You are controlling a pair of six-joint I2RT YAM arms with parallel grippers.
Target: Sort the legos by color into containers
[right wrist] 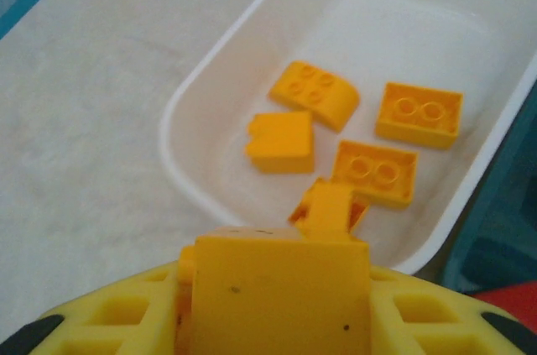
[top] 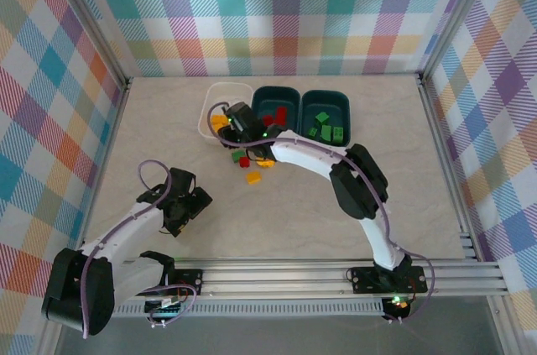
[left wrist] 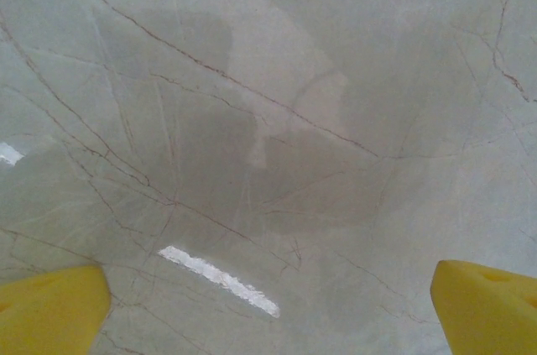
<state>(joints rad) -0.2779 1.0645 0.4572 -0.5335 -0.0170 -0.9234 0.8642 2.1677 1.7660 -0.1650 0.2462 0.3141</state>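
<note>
The right pincer hangs at the near rim of the white tray and looks clamped on a small orange brick, though its own finger hides much of the grip. Five more orange bricks lie inside that tray. Beside it, one teal tray holds red pieces and the other holds green ones. A few loose bricks sit on the desk just in front. The left pincer is spread wide over bare desk, well apart from them.
</note>
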